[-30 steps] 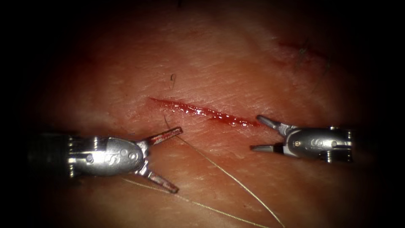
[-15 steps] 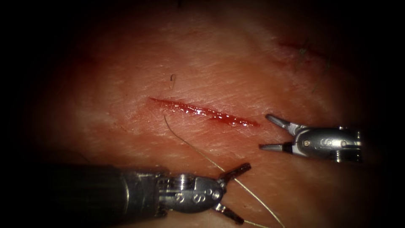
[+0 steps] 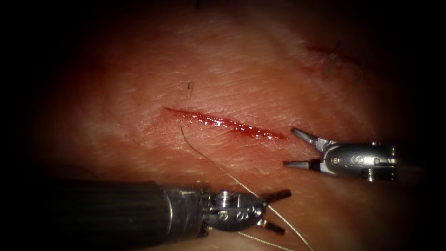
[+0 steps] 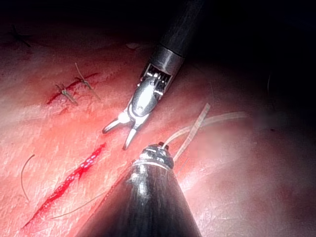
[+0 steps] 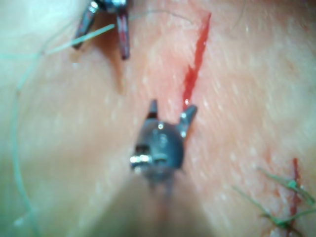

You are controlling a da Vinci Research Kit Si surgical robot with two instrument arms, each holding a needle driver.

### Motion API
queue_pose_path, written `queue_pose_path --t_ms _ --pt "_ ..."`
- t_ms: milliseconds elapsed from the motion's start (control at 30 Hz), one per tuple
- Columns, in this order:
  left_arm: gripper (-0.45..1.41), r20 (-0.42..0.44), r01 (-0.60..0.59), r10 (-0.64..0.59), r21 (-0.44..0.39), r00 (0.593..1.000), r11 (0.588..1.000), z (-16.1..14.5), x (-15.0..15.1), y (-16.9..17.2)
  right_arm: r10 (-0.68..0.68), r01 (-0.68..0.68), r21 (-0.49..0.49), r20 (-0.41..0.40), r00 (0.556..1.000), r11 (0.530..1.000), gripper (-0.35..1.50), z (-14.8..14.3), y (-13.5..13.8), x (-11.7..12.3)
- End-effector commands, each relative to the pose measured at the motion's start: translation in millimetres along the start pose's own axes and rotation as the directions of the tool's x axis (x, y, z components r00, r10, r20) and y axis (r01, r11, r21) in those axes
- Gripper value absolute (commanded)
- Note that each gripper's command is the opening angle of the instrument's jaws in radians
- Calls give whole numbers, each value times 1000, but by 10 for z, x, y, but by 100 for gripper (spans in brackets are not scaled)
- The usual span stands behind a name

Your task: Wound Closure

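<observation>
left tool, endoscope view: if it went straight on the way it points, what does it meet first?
Probably the thread: it runs between the open, empty jaws of the left tool. Beyond that is bare tissue. Depth is unclear, so the tool may be riding above the thread.

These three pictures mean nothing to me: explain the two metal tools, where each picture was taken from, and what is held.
A surgical practice robot is working on pork belly, the tissue. The endoscope view looks down from above; each of the other two comes from a camera near one arm's wrist.

The left arm's tool sits below the cut with its jaws open around the pale thread, not closed on it. The right arm's tool waits at the cut's right end, jaws open, holding nothing.

The dark curve at the thread's upper end, near the cut, may be the needle; I cannot tell whether it is in the tissue.
</observation>
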Motion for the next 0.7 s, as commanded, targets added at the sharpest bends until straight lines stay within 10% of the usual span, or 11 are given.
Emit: queue_pose_path --t_ms 33,333,700 --pt "-45 -4 3 -3 -5 1000 1000 3 -2 2 0 0 3 -2 1000 1000 123 7 -4 -1" --pt "-45 -147 -11 18 48 989 999 -109 -44 3 17 -8 104 -89 996 995 103 36 -7 24" --pt "-45 -152 -20 28 57 988 998 -171 -78 28 -29 49 135 -147 989 990 101 111 -9 69"
